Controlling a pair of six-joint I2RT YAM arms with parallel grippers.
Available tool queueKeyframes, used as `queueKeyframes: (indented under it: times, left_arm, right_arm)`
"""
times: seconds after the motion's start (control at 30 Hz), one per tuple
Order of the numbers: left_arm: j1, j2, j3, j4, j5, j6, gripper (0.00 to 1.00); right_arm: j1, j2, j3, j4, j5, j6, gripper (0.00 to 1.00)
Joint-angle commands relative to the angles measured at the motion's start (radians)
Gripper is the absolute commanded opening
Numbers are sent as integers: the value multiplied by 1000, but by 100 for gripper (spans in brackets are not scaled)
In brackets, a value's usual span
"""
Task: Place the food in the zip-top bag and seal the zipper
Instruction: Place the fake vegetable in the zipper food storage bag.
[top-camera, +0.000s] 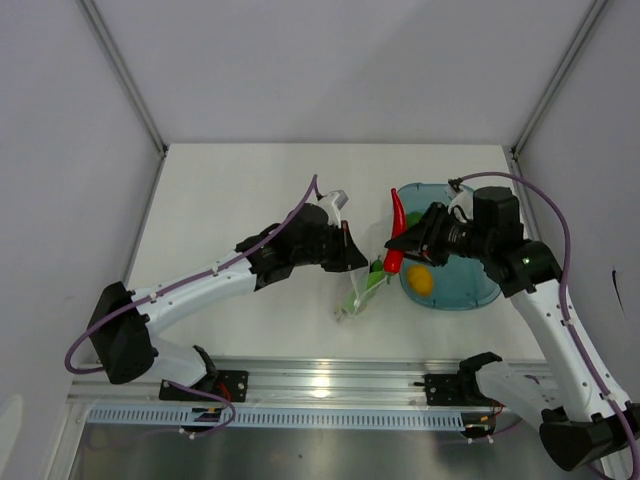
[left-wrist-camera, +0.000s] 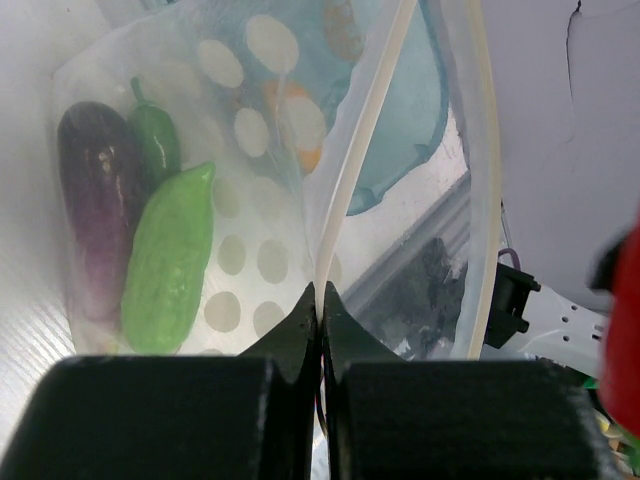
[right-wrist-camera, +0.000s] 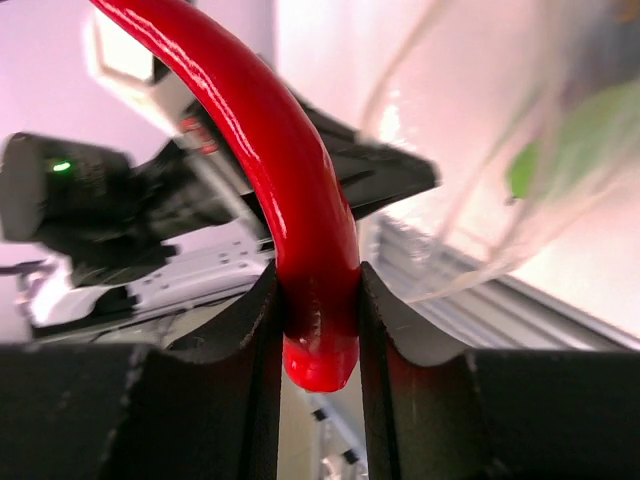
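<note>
My left gripper (top-camera: 346, 252) (left-wrist-camera: 320, 293) is shut on the top edge of the zip-top bag (top-camera: 360, 292), pinching its pale zipper strip (left-wrist-camera: 362, 150) and holding the mouth up. Food lies inside the bag: a purple eggplant (left-wrist-camera: 93, 210), a green pepper (left-wrist-camera: 155, 140) and a green cucumber (left-wrist-camera: 170, 262). My right gripper (top-camera: 402, 246) (right-wrist-camera: 317, 277) is shut on the stem end of a red chili (top-camera: 397, 228) (right-wrist-camera: 285, 180), held just right of the bag's mouth (right-wrist-camera: 470, 150). A yellow-orange fruit (top-camera: 420, 281) lies in the tray.
The teal-blue translucent tray (top-camera: 470, 295) (left-wrist-camera: 405, 110) stands right of the bag, under my right gripper. The aluminium rail (top-camera: 330, 380) carrying the arm bases runs along the table's near edge. White walls close in the back and sides.
</note>
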Motion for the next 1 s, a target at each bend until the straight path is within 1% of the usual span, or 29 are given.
queueKeyframes:
  times: [0.0, 0.07, 0.13, 0.17, 0.2, 0.27, 0.3, 0.4, 0.43, 0.5, 0.53, 0.67, 0.77, 0.8, 0.97]
  left_arm:
    - [8, -25, 1, 24, -15, -6, 1]
    - [7, -25, -7, 36, -11, -15, 0]
    - [7, -23, -8, 42, 0, -26, 1]
    - [7, -23, -5, 44, 3, -27, 0]
    - [7, -23, -4, 44, 4, -30, 1]
    - [7, -26, -1, 41, 5, -33, 1]
    - [7, -28, 1, 41, 6, -37, 1]
    - [5, -34, 7, 30, 6, -37, 1]
    - [7, -35, 9, 30, 5, -37, 0]
    - [7, -37, 10, 21, 3, -37, 1]
    - [7, -37, 10, 19, 4, -35, 1]
    - [5, -42, 6, 21, -2, -37, 1]
    - [5, -37, 7, 29, 1, -41, 1]
    - [5, -34, 7, 30, 3, -43, 1]
    - [5, -34, 21, 22, -2, -38, 0]
  right_arm:
    - [24, -42, 5, 120, -93, 173, 0]
    - [32, -36, 12, 106, -69, 155, 0]
    - [60, -17, 34, 57, 28, 120, 0]
    - [73, -14, 51, 47, 125, 95, 0]
    - [89, -11, 52, 42, 172, 87, 0]
    - [129, 0, 42, 54, 240, 83, 0]
    - [139, 4, 37, 62, 301, 74, 0]
    - [196, 39, 35, 72, 396, 51, 0]
    - [211, 61, 35, 72, 450, 46, 0]
    - [248, 81, 46, 68, 494, 37, 0]
    - [261, 87, 48, 62, 545, 34, 0]
    - [316, 115, 57, 31, 655, 54, 2]
    - [334, 122, 51, 30, 676, 73, 5]
    - [339, 127, 52, 25, 677, 77, 7]
    - [403, 118, 42, 5, 729, 103, 11]
